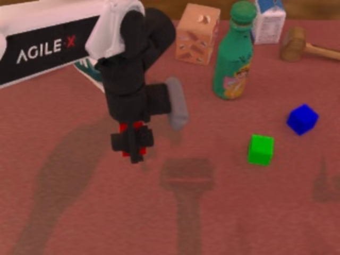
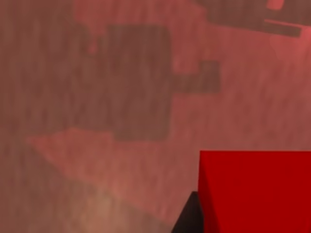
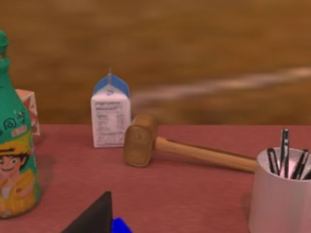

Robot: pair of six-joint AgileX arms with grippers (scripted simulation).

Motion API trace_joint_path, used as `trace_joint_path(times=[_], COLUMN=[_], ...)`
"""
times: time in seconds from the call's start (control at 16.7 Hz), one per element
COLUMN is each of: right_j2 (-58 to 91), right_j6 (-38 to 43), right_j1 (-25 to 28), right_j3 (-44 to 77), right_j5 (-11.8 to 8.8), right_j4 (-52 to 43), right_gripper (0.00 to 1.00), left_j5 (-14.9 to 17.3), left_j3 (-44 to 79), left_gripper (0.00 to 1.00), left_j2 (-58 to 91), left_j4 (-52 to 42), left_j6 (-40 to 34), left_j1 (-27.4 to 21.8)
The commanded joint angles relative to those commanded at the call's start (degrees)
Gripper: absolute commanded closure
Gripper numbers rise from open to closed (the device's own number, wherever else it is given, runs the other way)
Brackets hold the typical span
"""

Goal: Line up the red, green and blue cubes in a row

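Note:
My left gripper (image 1: 133, 141) hangs over the left-centre of the table, shut on the red cube (image 1: 137, 126); only slivers of red show between the black fingers (image 1: 119, 141). In the left wrist view the red cube (image 2: 255, 191) fills the corner beside one dark finger (image 2: 189, 219), well above the cloth and the gripper's shadow. The green cube (image 1: 261, 149) sits on the cloth at the right. Behind it and further right lies the blue cube (image 1: 303, 118). My right gripper (image 3: 97, 216) is outside the top view; its wrist view shows a corner of the blue cube (image 3: 120, 226) just beyond it.
Along the back stand a peach-orange patterned box (image 1: 197, 33), a green bottle (image 1: 234, 53), a milk carton (image 1: 268, 20) and a wooden mallet (image 1: 300, 47). A white cup of pens (image 3: 282, 194) stands close to the right gripper. The table is covered with a red cloth (image 1: 79, 212).

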Motion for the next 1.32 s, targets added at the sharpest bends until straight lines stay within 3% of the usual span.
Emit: trace_joint_path(times=[0.24,0.6,1.02,1.32], right_j2=[0.0,0.0,0.0,0.0], right_j6=[0.0,0.0,0.0,0.0], right_j1=[0.0,0.0,0.0,0.0], right_j3=[0.0,0.0,0.0,0.0], right_j5=[0.0,0.0,0.0,0.0], right_j4=[0.0,0.0,0.0,0.0], right_gripper=[0.0,0.0,0.0,0.0], left_j5=[0.08,0.07,0.11,0.12], left_j3=[-6.04,-6.61,-15.01,-15.58], left_gripper=[1.0,1.0,1.0,1.0], left_j2=[-5.22,-4.84,-0.51,-0.18], left_j4=[2.04,2.92,15.9,16.65], left_j6=[5.95,5.99,5.96,6.0], left_j1=[-1.18,-0.9,-1.23,-1.29])
